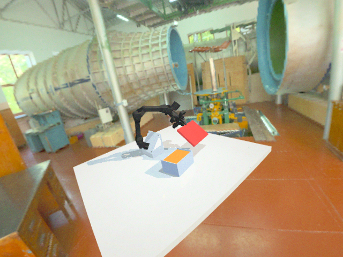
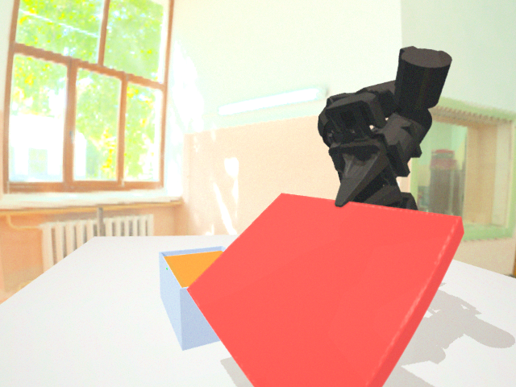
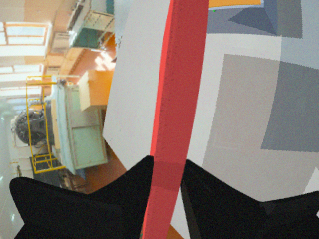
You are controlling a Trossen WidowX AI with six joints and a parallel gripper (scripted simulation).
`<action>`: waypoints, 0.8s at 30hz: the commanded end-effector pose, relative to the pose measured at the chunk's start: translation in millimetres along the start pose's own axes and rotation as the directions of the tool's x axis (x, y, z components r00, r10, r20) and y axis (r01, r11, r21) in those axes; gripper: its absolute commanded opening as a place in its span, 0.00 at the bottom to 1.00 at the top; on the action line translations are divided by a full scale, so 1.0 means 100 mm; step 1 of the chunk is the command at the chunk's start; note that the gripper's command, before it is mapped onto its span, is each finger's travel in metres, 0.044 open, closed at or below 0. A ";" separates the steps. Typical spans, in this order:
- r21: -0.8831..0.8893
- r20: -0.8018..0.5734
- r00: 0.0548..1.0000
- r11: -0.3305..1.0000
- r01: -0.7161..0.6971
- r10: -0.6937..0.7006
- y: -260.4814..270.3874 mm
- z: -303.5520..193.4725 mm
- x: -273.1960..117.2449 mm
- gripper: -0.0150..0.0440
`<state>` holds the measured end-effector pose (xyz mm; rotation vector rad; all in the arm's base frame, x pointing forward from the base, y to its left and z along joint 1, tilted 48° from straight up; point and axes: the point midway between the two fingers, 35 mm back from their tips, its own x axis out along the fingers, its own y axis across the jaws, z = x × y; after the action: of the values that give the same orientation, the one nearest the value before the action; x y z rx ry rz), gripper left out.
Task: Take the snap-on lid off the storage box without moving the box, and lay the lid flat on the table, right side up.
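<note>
Tool [image 1: 185, 123] [image 2: 339, 204] [image 3: 166, 163]: pinching the lid by one edge.
Lid [image 1: 192, 133] [image 2: 333, 283] [image 3: 181, 90]: steeply tilted, above the table [image 1: 166, 216] [image 2: 83, 333] [image 3: 135, 100].
Box [image 1: 177, 166] [image 2: 179, 308] [image 3: 239, 22]: open, orange inside, beside the lid's path.
Careful lowering: probably clear the box, level the lid top-up, ease the low edge down, then release.

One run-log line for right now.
black fingers: shut on flat red square lid | lid: tilted, raised | pale-blue rectangular box: uncovered
</note>
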<state>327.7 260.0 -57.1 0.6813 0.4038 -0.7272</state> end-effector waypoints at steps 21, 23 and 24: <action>0.011 0.002 1.000 1.000 -0.013 0.013 -0.08 -0.18 0.03 0.25; 0.011 0.002 1.000 1.000 -0.013 0.013 -0.09 -0.18 0.05 0.25; 0.011 0.002 1.000 1.000 -0.013 0.013 -0.10 -0.18 0.05 0.25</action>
<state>322.9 268.4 -75.7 0.6989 0.4002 -0.7210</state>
